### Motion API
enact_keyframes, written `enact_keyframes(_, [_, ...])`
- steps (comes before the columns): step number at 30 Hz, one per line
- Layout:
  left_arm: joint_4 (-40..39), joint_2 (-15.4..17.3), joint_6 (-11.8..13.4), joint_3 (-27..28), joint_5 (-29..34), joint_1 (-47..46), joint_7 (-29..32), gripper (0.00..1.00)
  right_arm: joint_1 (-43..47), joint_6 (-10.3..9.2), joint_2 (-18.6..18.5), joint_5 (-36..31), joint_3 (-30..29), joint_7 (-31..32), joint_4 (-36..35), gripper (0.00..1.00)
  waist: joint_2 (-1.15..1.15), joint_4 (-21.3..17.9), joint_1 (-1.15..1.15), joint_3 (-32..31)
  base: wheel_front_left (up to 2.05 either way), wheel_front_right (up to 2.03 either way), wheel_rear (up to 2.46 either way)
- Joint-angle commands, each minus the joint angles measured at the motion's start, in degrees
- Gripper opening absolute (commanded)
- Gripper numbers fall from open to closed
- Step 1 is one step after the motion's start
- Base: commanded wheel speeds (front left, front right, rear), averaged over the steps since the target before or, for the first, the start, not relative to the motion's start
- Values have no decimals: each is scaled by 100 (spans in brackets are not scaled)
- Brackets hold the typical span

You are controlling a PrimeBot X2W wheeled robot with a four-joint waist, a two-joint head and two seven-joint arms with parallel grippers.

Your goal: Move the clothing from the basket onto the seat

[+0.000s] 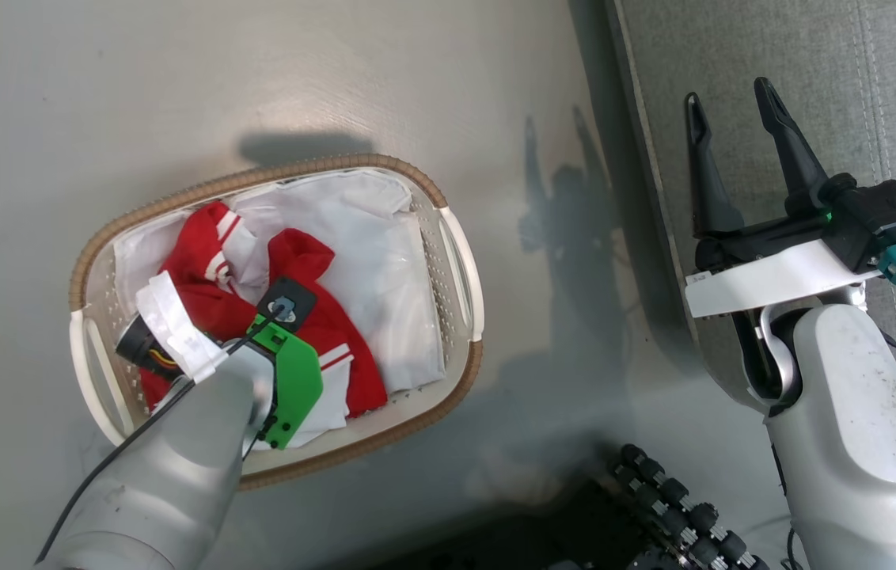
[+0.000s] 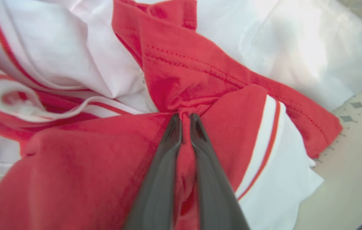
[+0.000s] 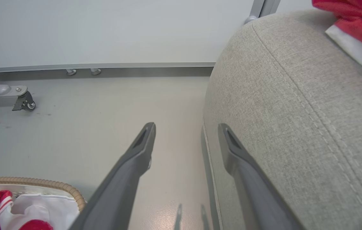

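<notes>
The basket [image 1: 460, 273] stands on the floor at the left, lined with white cloth and holding red clothing [image 1: 337, 321] with white stripes. My left arm reaches down into it, hiding that gripper in the head view. In the left wrist view my left gripper [image 2: 185, 116] is shut on a pinched fold of the red clothing [image 2: 184, 80]. My right gripper [image 1: 729, 103] stands open over the edge of the grey seat [image 1: 733, 47], nothing between its fingers; the right wrist view shows the right gripper [image 3: 185, 137] beside the seat [image 3: 296, 111]. A red and white garment [image 3: 357, 22] lies on the seat.
Smooth grey floor [image 1: 139, 79] surrounds the basket. My dark wheeled base [image 1: 670, 507] shows at the bottom. A white wall with a metal rail [image 3: 104, 66] and a caster foot [image 3: 22, 102] lie beyond. The basket's rim [image 3: 56, 185] shows at the lower left of the right wrist view.
</notes>
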Motion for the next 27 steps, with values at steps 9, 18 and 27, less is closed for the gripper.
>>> enact_keyframes(9, [-403, -193, -33, -190, -268, 338, -796, 0, 175, -8, -17, -225, -152, -11, 147, 100, 0, 286, -1, -781, 0, 0, 0])
enact_keyframes(18, [-990, -289, -36, -394, -844, 618, -1293, 0, 470, -8, -17, -453, -340, -11, 273, 100, 0, 591, -1, -1591, 0, 0, 0])
enact_keyframes(27, [-1671, -313, -36, -519, -1254, 654, -1597, 0, 841, -8, -18, -676, -481, -11, 391, 100, 0, 857, -1, -2490, 0, 0, 0])
